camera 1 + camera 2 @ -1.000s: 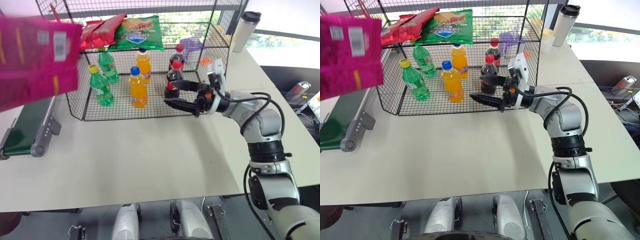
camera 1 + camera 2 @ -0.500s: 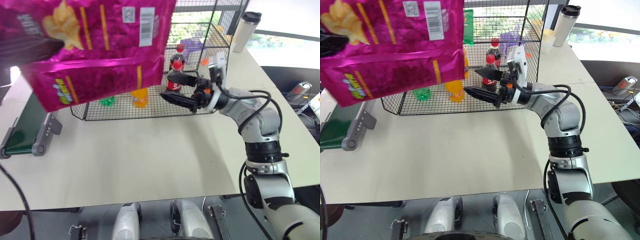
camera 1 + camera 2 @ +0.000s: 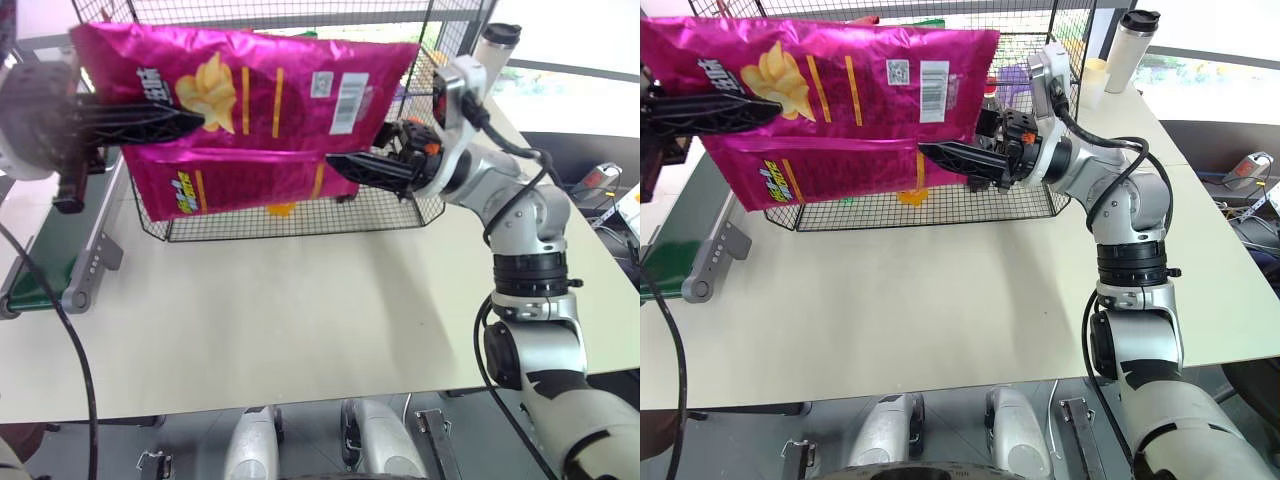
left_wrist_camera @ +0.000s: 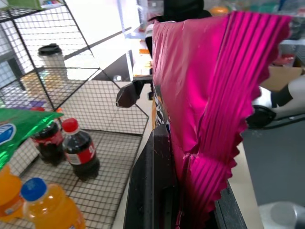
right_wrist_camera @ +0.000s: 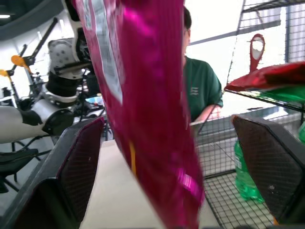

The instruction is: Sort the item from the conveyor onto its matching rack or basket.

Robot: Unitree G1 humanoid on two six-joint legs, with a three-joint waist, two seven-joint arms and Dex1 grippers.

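white table carrying everything here. black wire cage rack sits toward the far edge, the green conveyor belt runs along the left edge, and a white tumbler with a black lid stands near the far right corner.

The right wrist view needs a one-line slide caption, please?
Open right gripper straddles the magenta chip bag beside the wire rack.
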